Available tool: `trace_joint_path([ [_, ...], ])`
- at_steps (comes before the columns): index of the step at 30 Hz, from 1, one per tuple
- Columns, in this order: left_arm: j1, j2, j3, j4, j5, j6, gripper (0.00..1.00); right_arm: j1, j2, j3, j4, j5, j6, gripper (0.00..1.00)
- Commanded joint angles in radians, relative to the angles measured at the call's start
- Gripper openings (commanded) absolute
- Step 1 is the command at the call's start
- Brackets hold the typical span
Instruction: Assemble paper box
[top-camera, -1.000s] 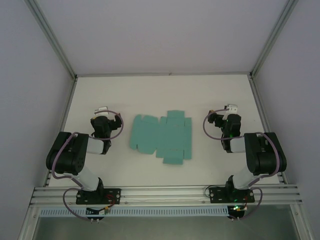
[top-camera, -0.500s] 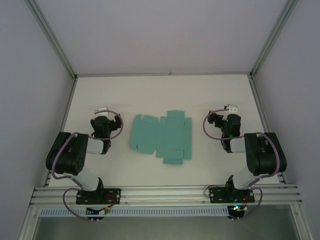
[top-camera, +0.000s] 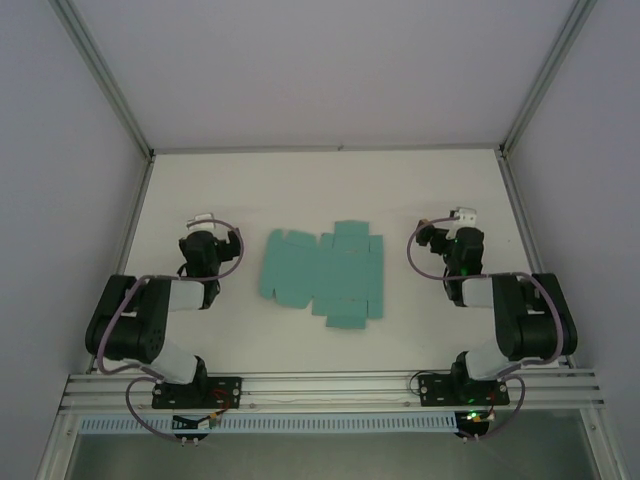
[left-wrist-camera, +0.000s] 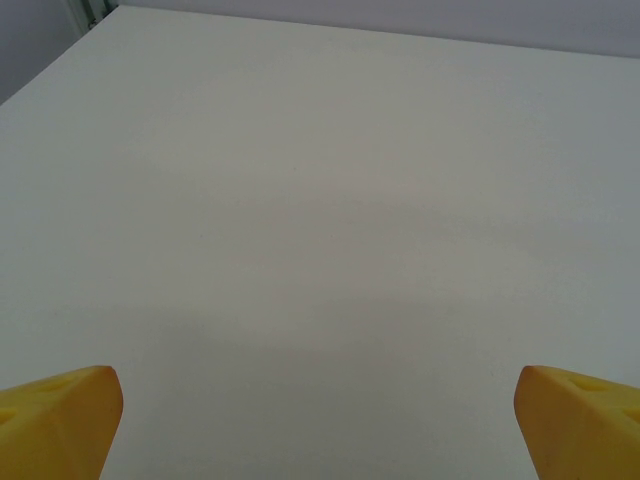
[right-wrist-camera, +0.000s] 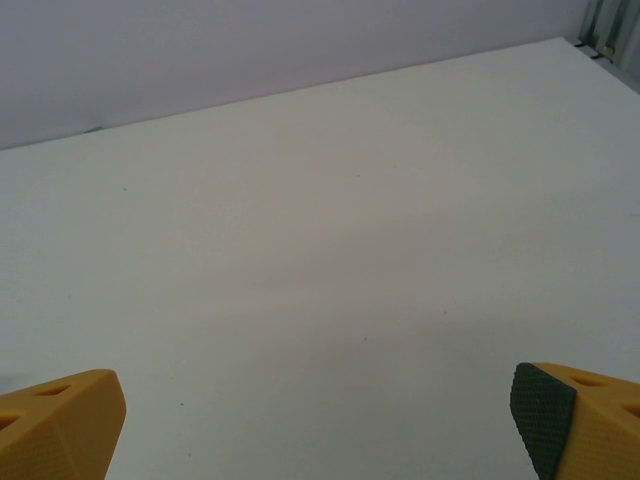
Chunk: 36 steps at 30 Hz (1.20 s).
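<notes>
The paper box lies flat in the middle of the white table as a teal-green die-cut sheet with several panels and tabs. My left gripper hovers to the left of the sheet, apart from it. My right gripper is to the sheet's right, also clear of it. In the left wrist view the left gripper is open, its yellow fingertips wide apart over bare table. The right gripper is open too, with nothing between its fingertips.
Grey walls and aluminium frame posts enclose the table on three sides. An aluminium rail carrying both arm bases runs along the near edge. White surface stretches beyond the sheet towards the back wall.
Both arms' elbows have shifted slightly outward and nearer the rail. The grippers have hardly moved, and the sheet lies where it was.
</notes>
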Motion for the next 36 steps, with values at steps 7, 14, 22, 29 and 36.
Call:
trace_joint_path([
  [7, -0.010, -0.285, 0.235, -0.624, 0.123, -0.181, 1.00, 0.025, -0.263, 0.246, -0.728, -0.024, 0.110, 1.00],
  [14, -0.075, -0.352, 0.303, -0.866, 0.415, -0.310, 1.00, 0.141, -0.289, 0.391, -1.173, -0.300, 0.280, 0.81],
  [22, -0.121, -0.248, 0.261, -0.847, 0.640, -0.305, 1.00, 0.305, -0.222, 0.348, -1.138, -0.381, 0.330, 0.78],
  [29, -0.183, -0.064, 0.269, -0.801, 0.761, -0.277, 0.94, 0.304, -0.148, 0.335, -1.127, -0.376, 0.348, 0.79],
  [36, -0.196, 0.006, 0.234, -0.657, 0.759, -0.301, 0.75, 0.305, -0.101, 0.331, -1.094, -0.407, 0.359, 0.80],
])
